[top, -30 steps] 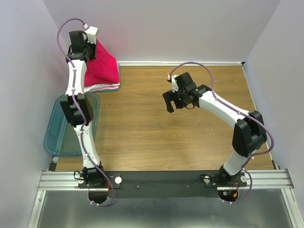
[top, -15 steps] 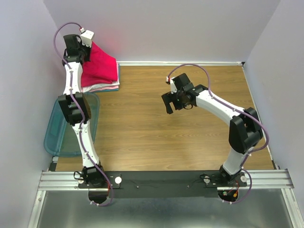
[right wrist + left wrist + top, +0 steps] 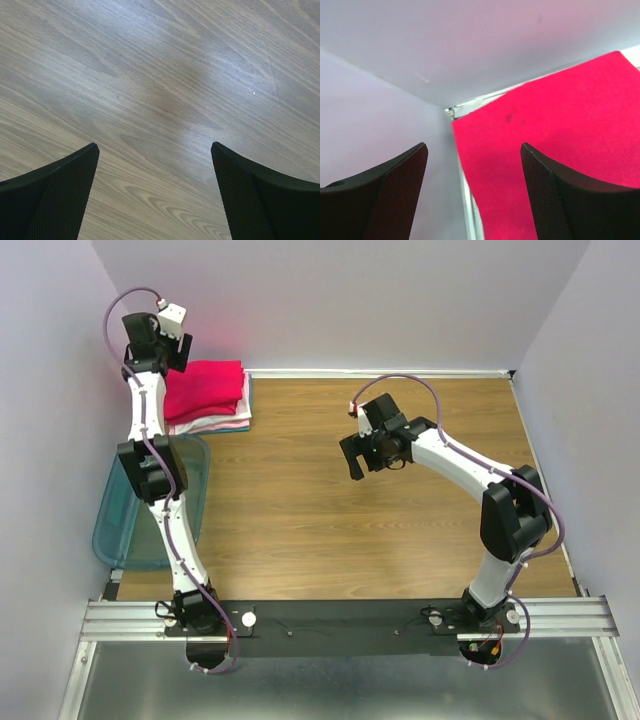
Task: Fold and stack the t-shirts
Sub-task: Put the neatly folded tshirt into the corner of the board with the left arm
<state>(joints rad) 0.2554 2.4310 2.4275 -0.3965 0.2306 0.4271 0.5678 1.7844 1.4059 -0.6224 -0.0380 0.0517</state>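
Note:
Folded t-shirts are stacked in the far left corner of the table. The top one is a bright red-pink t-shirt (image 3: 207, 387) lying flat, with white and pale teal folded edges (image 3: 218, 424) beneath it. My left gripper (image 3: 158, 356) hovers over the stack's left end by the wall, open and empty. The left wrist view shows the red-pink t-shirt (image 3: 555, 130) lying loose below the left gripper (image 3: 472, 146), touching neither finger. My right gripper (image 3: 357, 460) hangs open over the middle of the table. Only bare wood shows between the fingers of the right gripper (image 3: 155, 145).
A translucent teal plastic bin (image 3: 115, 525) sits at the left edge, partly behind the left arm. The wooden table (image 3: 330, 530) is closed in by pale walls at the back and on both sides.
My left gripper opened and let go of the red-pink t-shirt, which dropped from hanging to lying flat on the stack. The left gripper drew back toward the left wall. The right arm barely moved.

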